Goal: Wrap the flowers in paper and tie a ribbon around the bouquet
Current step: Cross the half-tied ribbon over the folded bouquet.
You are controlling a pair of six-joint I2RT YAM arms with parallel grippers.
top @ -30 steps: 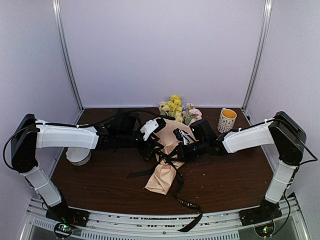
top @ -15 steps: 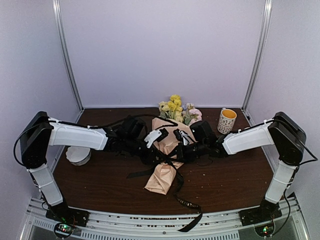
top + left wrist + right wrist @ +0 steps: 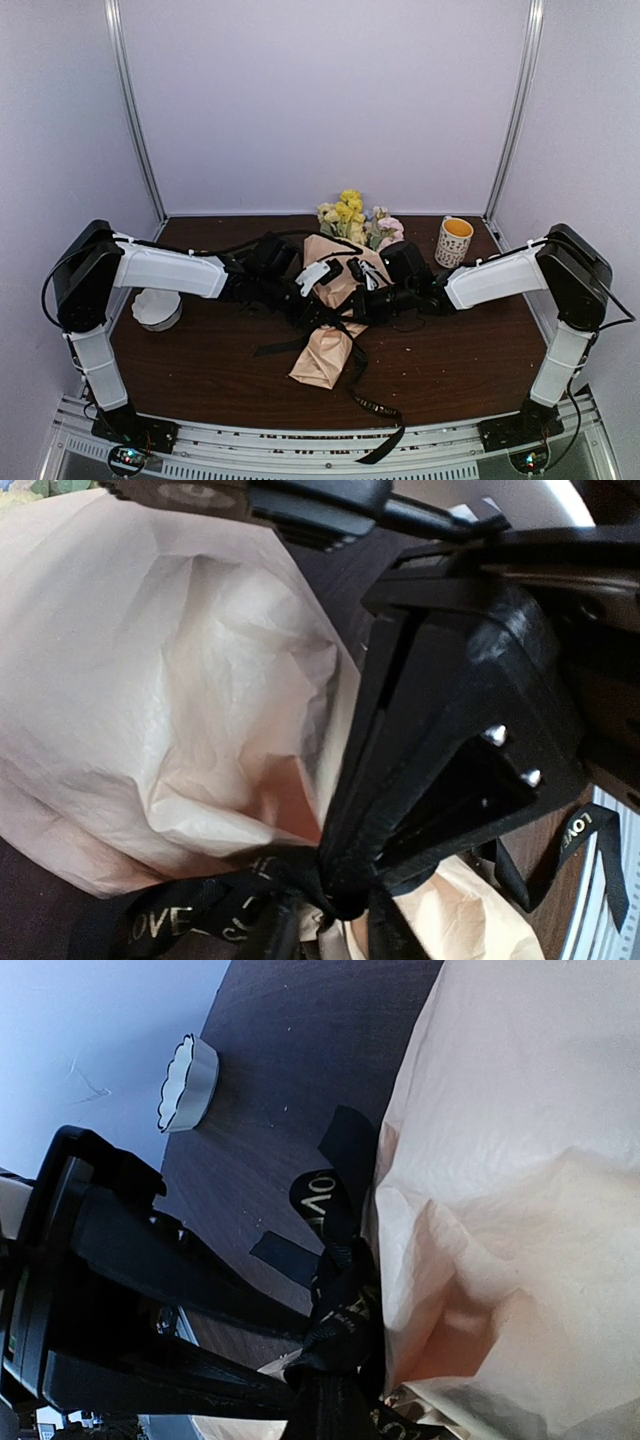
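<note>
The bouquet [image 3: 326, 355] lies on the table, its tan paper [image 3: 170, 700] cone pointing toward me and the flowers [image 3: 350, 215] at the far end. The black lettered ribbon [image 3: 380, 410] is knotted around the cone's waist, and one tail trails to the table's front edge. My left gripper [image 3: 322, 308] comes in from the left, with its jaws drawn in on the ribbon knot [image 3: 345, 880]. From the right, my right gripper [image 3: 353, 306] is shut on the same knot [image 3: 340, 1330]. Its fingers [image 3: 400, 780] taper down onto the knot in the left wrist view. The stems are hidden inside the paper [image 3: 520, 1160].
A yellow-and-white mug [image 3: 454, 240] stands at the back right. A white fluted dish [image 3: 155, 310] sits at the left under my left arm, and the right wrist view also shows this dish [image 3: 190, 1085]. A metal rail [image 3: 300, 465] borders the near table edge.
My left arm has come down onto the bouquet's waist and its jaws have narrowed around the ribbon knot. The right arm and the bouquet have stayed put.
</note>
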